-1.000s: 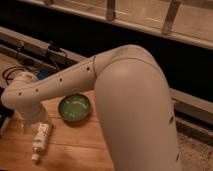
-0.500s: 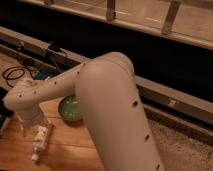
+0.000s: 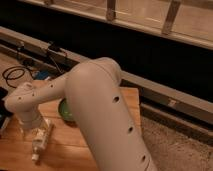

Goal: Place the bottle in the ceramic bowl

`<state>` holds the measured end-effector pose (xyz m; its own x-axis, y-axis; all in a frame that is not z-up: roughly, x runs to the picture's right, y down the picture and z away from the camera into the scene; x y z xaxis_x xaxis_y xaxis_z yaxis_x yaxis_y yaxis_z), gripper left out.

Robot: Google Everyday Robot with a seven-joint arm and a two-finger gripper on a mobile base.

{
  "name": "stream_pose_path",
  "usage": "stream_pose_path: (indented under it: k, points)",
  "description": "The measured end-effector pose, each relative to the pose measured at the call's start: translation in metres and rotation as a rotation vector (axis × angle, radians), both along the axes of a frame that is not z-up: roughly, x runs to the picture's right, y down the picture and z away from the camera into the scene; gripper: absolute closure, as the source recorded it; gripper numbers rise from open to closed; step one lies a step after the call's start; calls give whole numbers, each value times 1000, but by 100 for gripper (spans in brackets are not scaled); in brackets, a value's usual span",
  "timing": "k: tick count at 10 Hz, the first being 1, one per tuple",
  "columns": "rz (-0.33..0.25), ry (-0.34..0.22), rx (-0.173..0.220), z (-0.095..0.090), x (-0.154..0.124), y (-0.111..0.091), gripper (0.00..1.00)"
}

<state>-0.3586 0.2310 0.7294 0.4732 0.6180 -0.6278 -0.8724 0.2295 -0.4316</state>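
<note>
since half a second ago the arm has swung lower and further across, hiding most of the ceramic bowl (image 3: 64, 111). camera view: the gripper (image 3: 35, 131) is down over the bottle (image 3: 41, 144), which lies on the wooden table (image 3: 75, 150) near the bowl. i cannot tell whether the gripper holds it. the bottle looks light, stiff and slick, so it is likely best taken across its middle.

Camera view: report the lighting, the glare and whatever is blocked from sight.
Camera view: dim, warm light; a black band lies behind the wooden table; a soft sheen shows on the pale arm, which hides most of the ceramic bowl; the tool is at lower left, over the bottle.
</note>
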Motion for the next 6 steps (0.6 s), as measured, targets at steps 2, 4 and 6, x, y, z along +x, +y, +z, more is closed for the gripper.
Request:
stream_pose_path:
  k: [2,4,6]
  points:
    - [-17,12,-6,6,-4,4,35]
    - [-25,29,-8,15,-3,6,35]
    - [-23,43,-17,29,-3,12,35]
